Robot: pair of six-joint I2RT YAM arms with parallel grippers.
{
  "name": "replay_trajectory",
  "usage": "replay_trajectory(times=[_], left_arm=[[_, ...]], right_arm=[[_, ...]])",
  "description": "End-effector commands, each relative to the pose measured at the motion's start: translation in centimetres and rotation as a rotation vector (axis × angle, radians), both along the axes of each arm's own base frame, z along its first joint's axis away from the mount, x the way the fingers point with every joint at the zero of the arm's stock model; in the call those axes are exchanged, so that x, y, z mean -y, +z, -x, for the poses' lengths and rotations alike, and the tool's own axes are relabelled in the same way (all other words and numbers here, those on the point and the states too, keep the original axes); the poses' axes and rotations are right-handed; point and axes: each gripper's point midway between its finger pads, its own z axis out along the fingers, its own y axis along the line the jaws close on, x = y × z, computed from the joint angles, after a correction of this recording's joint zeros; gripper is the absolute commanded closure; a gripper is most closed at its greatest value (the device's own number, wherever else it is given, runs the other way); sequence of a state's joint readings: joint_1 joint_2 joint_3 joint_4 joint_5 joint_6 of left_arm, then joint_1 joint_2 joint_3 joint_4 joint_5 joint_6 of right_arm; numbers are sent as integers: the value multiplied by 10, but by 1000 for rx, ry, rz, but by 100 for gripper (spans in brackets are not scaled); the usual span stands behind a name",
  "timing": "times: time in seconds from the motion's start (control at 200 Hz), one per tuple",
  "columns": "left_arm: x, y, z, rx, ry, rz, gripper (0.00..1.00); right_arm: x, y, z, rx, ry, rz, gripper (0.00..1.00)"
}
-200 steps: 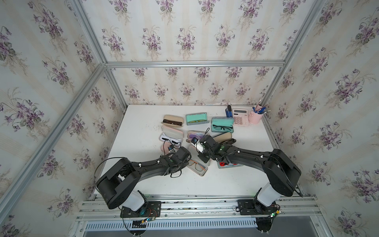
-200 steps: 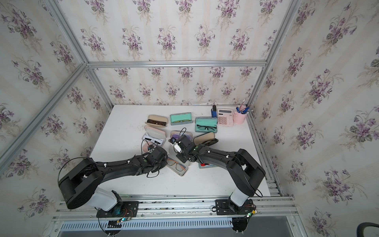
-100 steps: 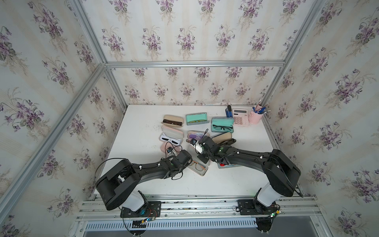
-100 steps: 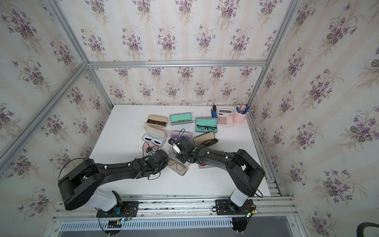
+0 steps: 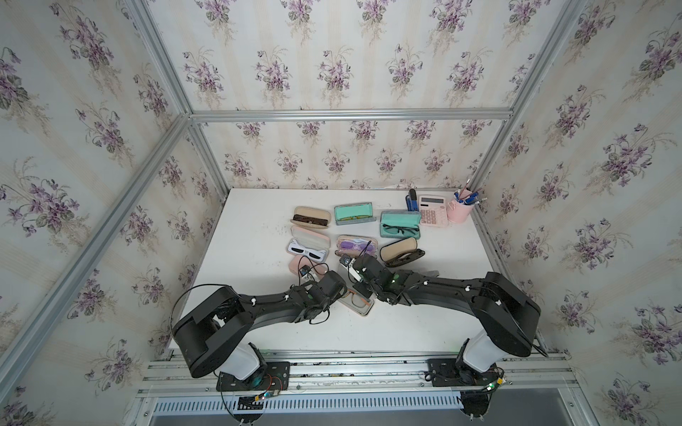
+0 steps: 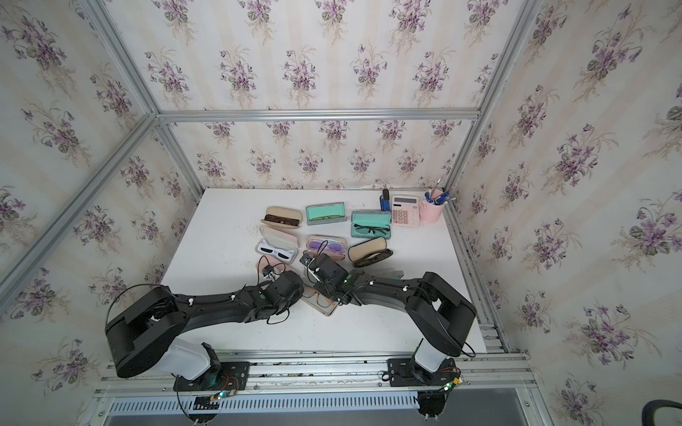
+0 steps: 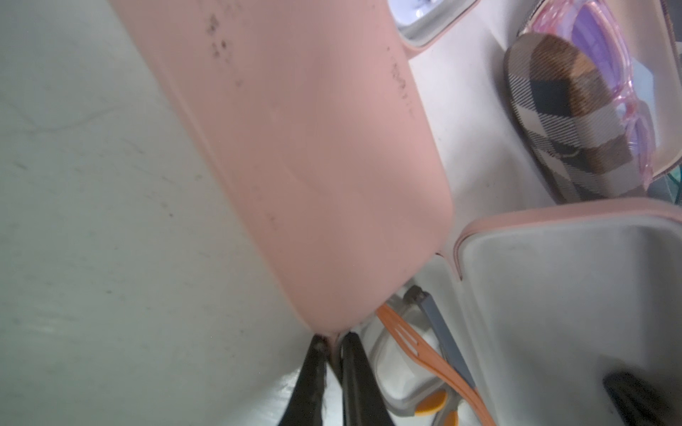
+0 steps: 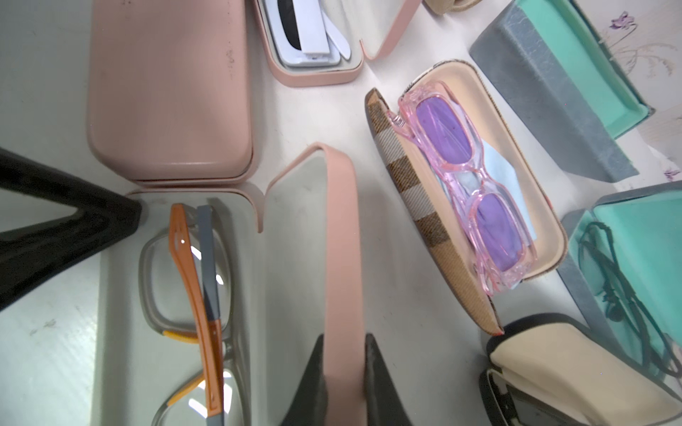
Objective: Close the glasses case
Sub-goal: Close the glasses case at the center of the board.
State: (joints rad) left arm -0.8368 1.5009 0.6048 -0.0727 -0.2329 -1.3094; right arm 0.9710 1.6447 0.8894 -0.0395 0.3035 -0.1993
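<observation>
The glasses case (image 8: pixel 118 313) (pink outside, grey inside) is seen lying open near the front middle of the surface (image 5: pixel 258 236), between the two arms. Orange-and-grey glasses (image 8: pixel 201 280) are folded in its tray. Its lid (image 8: pixel 341 239) is raised off the surface and is clamped at the rim by the right fingers (image 8: pixel 308 398), one on each side. The left fingers (image 7: pixel 312 383) are drawn almost together, pinched on a thin pink edge at the tray's corner — just beside a closed pink case (image 7: pixel 313 147).
</observation>
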Motion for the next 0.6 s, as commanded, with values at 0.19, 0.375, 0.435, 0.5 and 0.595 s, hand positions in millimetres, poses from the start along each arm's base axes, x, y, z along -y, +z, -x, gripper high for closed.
replay_trajectory(times=[0.19, 0.375, 0.435, 0.5, 0.595], left_arm=[[12, -17, 30, -147, -87, 40, 100], [13, -19, 31, -148, -89, 47, 100], [13, -19, 31, -149, -88, 47, 100], [13, -20, 32, -149, -89, 47, 100], [12, -21, 33, -150, -89, 48, 100]], right_arm=[[-23, -7, 15, -51, -50, -150, 100], [-33, -10, 28, -67, -32, -177, 100], [-35, -11, 32, -68, -29, -177, 100], [-36, -15, 34, -78, -33, -177, 100], [-40, -18, 41, -88, -27, -187, 100]])
